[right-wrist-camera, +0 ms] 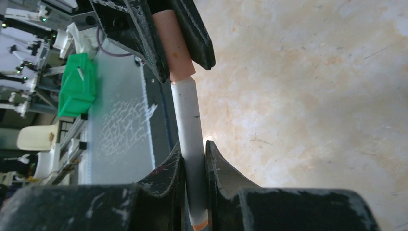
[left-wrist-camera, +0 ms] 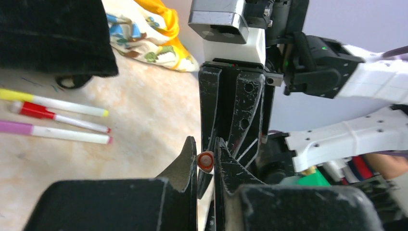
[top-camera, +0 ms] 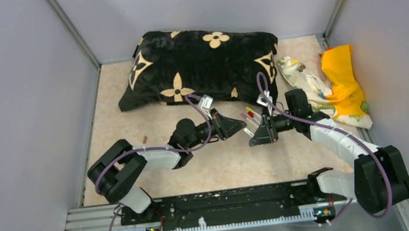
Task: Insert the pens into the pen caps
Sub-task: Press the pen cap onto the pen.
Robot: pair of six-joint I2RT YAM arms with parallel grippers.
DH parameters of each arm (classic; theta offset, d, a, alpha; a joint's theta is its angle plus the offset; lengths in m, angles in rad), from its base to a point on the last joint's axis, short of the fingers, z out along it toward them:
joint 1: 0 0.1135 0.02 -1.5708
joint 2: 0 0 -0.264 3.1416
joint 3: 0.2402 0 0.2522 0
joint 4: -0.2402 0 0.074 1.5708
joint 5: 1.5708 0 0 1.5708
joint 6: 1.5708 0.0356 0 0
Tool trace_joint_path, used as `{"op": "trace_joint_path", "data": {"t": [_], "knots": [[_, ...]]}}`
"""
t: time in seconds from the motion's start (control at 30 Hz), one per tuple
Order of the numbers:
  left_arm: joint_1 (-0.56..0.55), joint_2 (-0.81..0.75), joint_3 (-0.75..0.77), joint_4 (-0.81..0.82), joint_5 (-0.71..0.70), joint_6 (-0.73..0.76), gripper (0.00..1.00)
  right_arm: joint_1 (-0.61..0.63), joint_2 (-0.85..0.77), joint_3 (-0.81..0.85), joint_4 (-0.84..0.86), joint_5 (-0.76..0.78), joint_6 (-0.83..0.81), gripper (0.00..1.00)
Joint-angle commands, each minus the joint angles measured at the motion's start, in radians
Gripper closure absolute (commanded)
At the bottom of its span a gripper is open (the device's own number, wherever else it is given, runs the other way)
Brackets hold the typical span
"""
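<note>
Cushion [top-camera: 202, 63], black with cream flowers, sits beyond both sets of fingers, against the far wall. Crumpled cloth [top-camera: 326, 84], floral and yellow, lies beyond the right fingers, toward the right wall.

Left gripper [left-wrist-camera: 205, 147] and right gripper [right-wrist-camera: 193, 144] face each other tip to tip over the table [right-wrist-camera: 312, 96]; I see almost no gap between them.

Right fingers: narrow, clamped on a white pen [right-wrist-camera: 187, 110]. Its barrel runs straight out past the tips, and its orange end pokes out behind the pads.

Left fingers: narrow, pinched on a salmon cap [right-wrist-camera: 171, 38]. The cap lies lengthwise between the pads, its mouth clear of the tips and toward the pen.

The pen's front end meets the cap's mouth, the two in one line. I cannot tell how far in it sits.

Loose on the table, left of the left fingers and well apart from them in the left wrist view: yellow-ended pen [left-wrist-camera: 53, 102], red-ended pen [left-wrist-camera: 33, 110], pink-ended pen [left-wrist-camera: 62, 134], lying side by side, roughly parallel.
</note>
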Motion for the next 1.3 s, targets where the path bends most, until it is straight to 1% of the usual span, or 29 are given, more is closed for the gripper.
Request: {"op": "trace_joint_path", "data": {"t": [0.0,0.07,0.1,0.2,0.3,0.33,0.37,0.43,0.6,0.67,0.73,0.83,0.9,0.97,1.1,1.17,1.23,1.27], "knots": [[-0.216,0.12,-0.131,0.171,0.628,-0.309,1.0,-0.027,-0.022,0.153,0.474,0.084,0.107,1.0],[-0.218,0.141,-0.128,0.11,0.614,-0.276,1.0,-0.027,-0.023,0.126,0.597,-0.008,0.176,1.0],[-0.217,0.144,-0.126,0.079,0.605,-0.258,1.0,-0.027,-0.025,0.118,0.615,-0.046,0.189,1.0],[-0.217,0.102,-0.125,-0.008,0.547,-0.175,1.0,-0.027,-0.035,0.115,0.598,-0.094,0.159,1.0],[-0.228,0.017,-0.101,-0.181,0.423,-0.029,1.0,-0.026,-0.033,0.105,0.616,-0.118,0.162,1.0],[-0.234,-0.01,-0.092,-0.213,0.381,0.015,1.0,-0.023,-0.033,0.101,0.627,-0.122,0.168,1.0],[-0.24,-0.031,-0.088,-0.222,0.347,0.052,1.0,-0.021,-0.032,0.097,0.63,-0.125,0.17,1.0],[-0.25,-0.056,-0.085,-0.197,0.301,0.082,1.0,-0.01,-0.033,0.096,0.621,-0.121,0.16,1.0],[-0.286,-0.036,-0.078,-0.149,0.262,0.109,1.0,0.002,-0.04,0.139,0.464,-0.052,0.034,1.0],[-0.304,-0.018,-0.07,-0.16,0.271,0.122,1.0,0.002,-0.046,0.162,0.387,0.015,-0.015,1.0],[-0.329,-0.005,-0.048,-0.261,0.26,0.162,1.0,0.002,-0.05,0.188,0.323,0.109,-0.046,1.0],[-0.373,0.021,0.023,-0.549,0.198,0.254,1.0,0.002,-0.057,0.225,0.245,0.264,-0.113,1.0],[-0.39,0.032,0.051,-0.692,0.174,0.302,1.0,-0.001,-0.062,0.237,0.231,0.299,-0.124,1.0],[-0.391,0.013,0.032,-0.736,0.2,0.31,1.0,-0.005,-0.066,0.241,0.229,0.275,-0.129,1.0],[-0.367,-0.071,-0.052,-0.688,0.33,0.267,1.0,-0.011,-0.072,0.254,0.207,0.203,-0.175,1.0],[-0.356,-0.113,-0.077,-0.675,0.384,0.255,1.0,-0.012,-0.078,0.263,0.181,0.217,-0.212,1.0],[-0.349,-0.15,-0.094,-0.675,0.407,0.254,1.0,-0.013,-0.079,0.266,0.156,0.227,-0.226,1.0],[-0.348,-0.165,-0.1,-0.665,0.412,0.255,1.0,-0.015,-0.078,0.264,0.165,0.208,-0.213,1.0]]}}
